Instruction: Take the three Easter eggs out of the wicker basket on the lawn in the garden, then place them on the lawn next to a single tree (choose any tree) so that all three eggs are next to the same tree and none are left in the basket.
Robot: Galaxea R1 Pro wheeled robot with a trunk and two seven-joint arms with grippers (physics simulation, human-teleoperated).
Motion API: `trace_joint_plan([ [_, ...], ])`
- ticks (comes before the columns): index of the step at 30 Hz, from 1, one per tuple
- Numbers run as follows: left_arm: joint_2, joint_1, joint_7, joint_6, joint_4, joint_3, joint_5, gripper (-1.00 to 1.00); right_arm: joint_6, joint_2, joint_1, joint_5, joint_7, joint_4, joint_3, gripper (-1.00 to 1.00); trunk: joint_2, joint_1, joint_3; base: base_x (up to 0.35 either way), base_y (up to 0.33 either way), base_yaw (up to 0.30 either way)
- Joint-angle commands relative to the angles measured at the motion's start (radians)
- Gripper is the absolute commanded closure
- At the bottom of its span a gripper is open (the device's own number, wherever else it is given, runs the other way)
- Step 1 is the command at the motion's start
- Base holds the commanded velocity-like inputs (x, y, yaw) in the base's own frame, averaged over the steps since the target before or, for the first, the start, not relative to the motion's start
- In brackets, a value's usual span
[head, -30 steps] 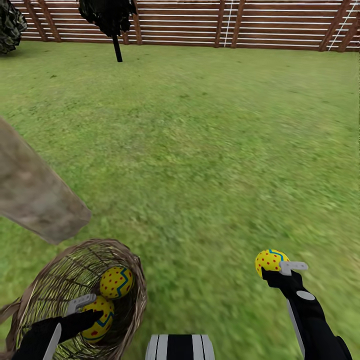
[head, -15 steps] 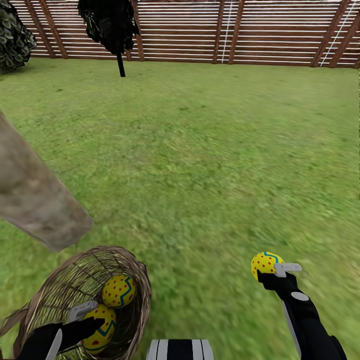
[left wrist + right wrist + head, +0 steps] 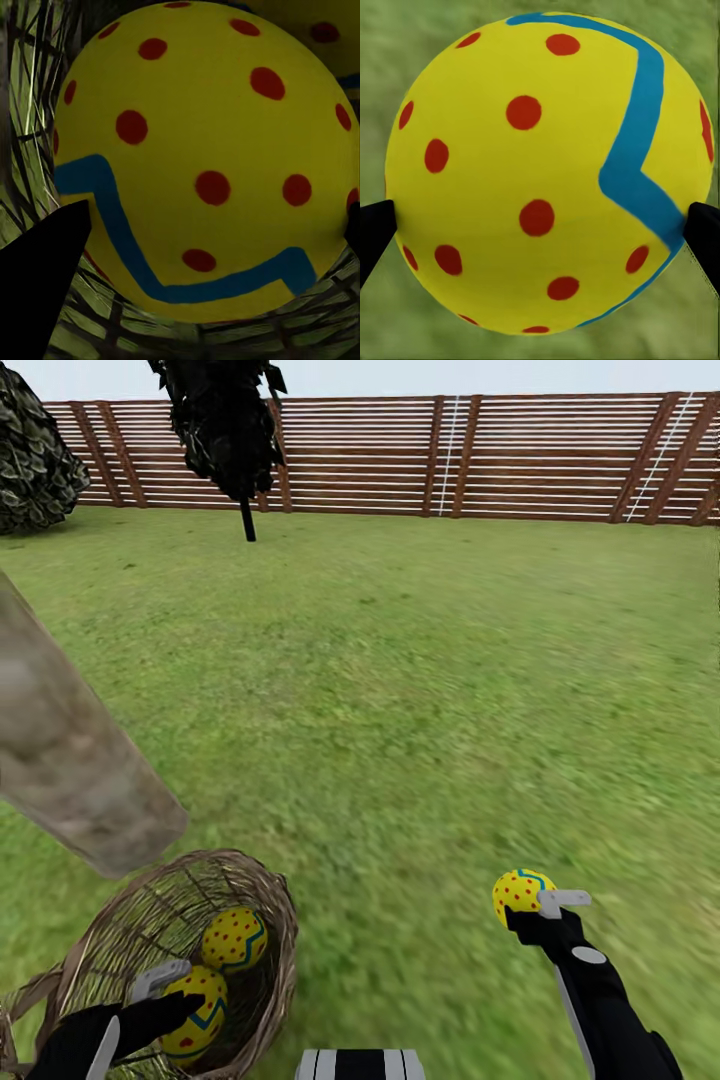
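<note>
One egg (image 3: 520, 896) is clamped between the fingers of the right gripper (image 3: 535, 908), held above the lawn (image 3: 420, 690); a second egg (image 3: 194, 1003) is gripped by the left gripper (image 3: 172, 992) inside the wicker basket (image 3: 262, 880); the third egg (image 3: 233, 938) lies in the basket just beyond that gripper; the tree trunk (image 3: 70, 760) stands close beyond the basket.

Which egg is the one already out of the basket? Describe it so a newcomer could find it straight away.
Start from the wide green lawn in front of the brown slat fence, then look to the near right, away from the round brown wicker basket. There the right hand holds a yellow egg with red dots and a blue zigzag above the grass. The other two eggs lie inside the basket.
</note>
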Motion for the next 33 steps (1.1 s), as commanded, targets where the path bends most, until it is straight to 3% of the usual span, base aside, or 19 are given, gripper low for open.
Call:
trace_joint_plan([
  [1,0.005,-0.001,-0.002,0.007,-0.003,0.003,0.005,1.0,0.005,-0.001,-0.001,0.01,0.01,-0.003,-0.003,1.0,0.0,-0.001,0.003,0.0,0.0,0.0],
  [4,0.05,-0.001,-0.009,0.008,-0.003,0.008,0.01,1.0,0.005,-0.003,-0.001,0.01,0.01,-0.005,-0.003,1.0,0.001,-0.002,0.015,0.0,0.0,0.0],
  [6,0.056,-0.001,-0.009,0.007,-0.003,0.008,0.011,1.0,0.005,-0.003,-0.001,0.01,0.01,-0.005,-0.003,1.0,0.001,-0.003,0.023,0.0,0.0,0.0],
  [33,0.042,-0.001,-0.004,0.007,0.01,0.001,0.017,1.0,0.005,-0.001,-0.001,0.011,0.01,0.001,-0.003,1.0,0.007,-0.015,0.127,-0.027,-0.014,0.0],
])
